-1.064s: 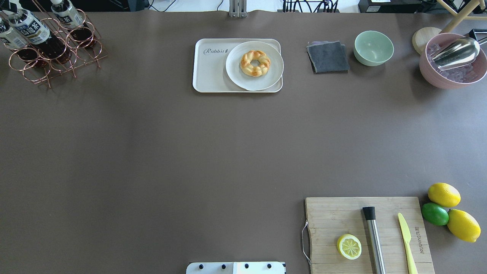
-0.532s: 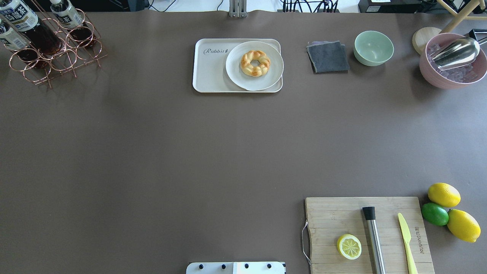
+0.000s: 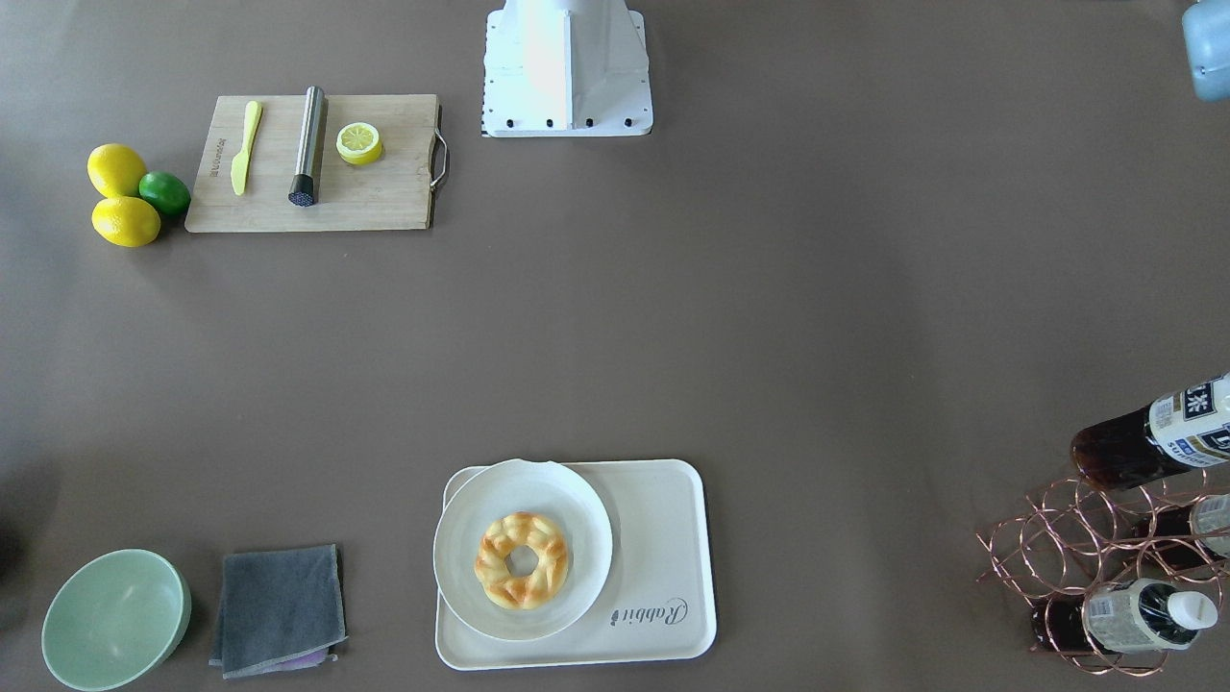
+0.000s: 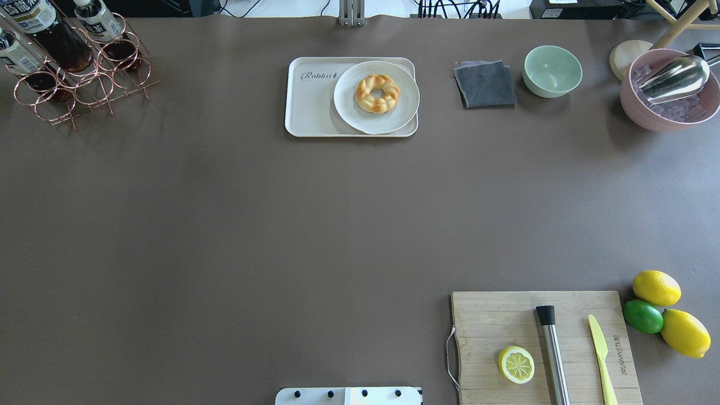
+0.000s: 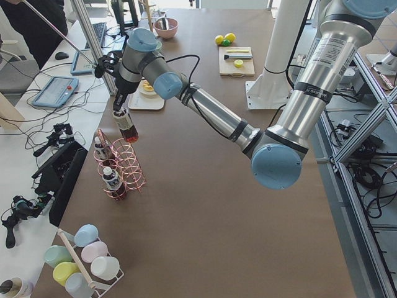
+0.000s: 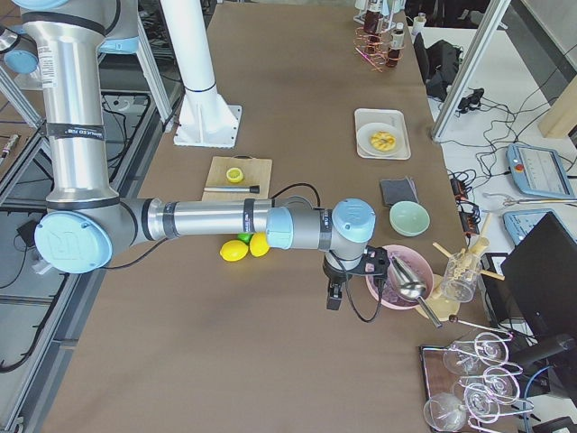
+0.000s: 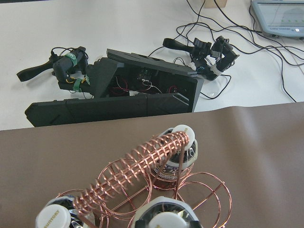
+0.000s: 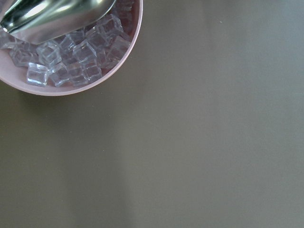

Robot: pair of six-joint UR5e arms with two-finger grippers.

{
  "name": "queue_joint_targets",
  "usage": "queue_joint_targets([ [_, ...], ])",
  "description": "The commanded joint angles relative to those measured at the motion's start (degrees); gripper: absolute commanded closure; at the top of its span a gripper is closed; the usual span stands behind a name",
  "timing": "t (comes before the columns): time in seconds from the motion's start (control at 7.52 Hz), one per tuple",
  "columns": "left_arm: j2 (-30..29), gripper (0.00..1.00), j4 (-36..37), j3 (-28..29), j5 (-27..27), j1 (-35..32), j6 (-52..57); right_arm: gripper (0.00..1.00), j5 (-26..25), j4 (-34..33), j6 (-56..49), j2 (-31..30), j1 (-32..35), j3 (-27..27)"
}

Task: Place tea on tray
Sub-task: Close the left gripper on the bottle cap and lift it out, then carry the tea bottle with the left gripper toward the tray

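Note:
The tea bottle [image 4: 53, 42], reddish-brown with a white label, hangs tilted above the copper wire rack [image 4: 84, 90]. It also shows in the front-facing view [image 3: 1143, 442] and the exterior left view [image 5: 126, 127]. My left gripper [image 5: 118, 107] is at the bottle's top; it is closed on the bottle. The cream tray [image 4: 309, 107] stands at the table's far middle, apart from the bottle. My right gripper [image 6: 332, 298] hovers beside the pink ice bowl [image 6: 397, 280]; it is open.
Two more bottles [image 4: 98, 22] [image 4: 17, 53] stand in the rack. A white plate [image 4: 376, 121] with a ring pastry fills the tray's right part. A grey cloth [image 4: 485, 84], a green bowl [image 4: 552, 70], a cutting board [image 4: 495, 320] and lemons [image 4: 656, 288] lie around.
The tea bottle has moved up and toward the far left corner, away from the rack's rings. Everything else on the table is as before.

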Motion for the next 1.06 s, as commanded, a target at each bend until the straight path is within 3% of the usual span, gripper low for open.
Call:
queue_joint_targets([
  [0.0,-3.62,1.00,0.74,-1.84,7.62,8.11,-11.93,0.00,0.00,0.00,0.00,-0.18,-0.05,0.05],
  [0.4,-13.62,1.00,14.24,-5.09,18.43,19.19,-21.53,0.00,0.00,0.09,0.00,0.78,-0.05,-0.04],
  [0.67,-18.20,1.00,18.30,-5.71,25.99,27.88,-30.65,0.00,0.18,0.09,0.00,0.96,-0.05,0.66],
  [0.93,-23.12,1.00,27.25,-8.86,34.08,37.46,-38.30,0.00,-0.17,4.36,-0.09,0.27,-0.05,0.32],
])
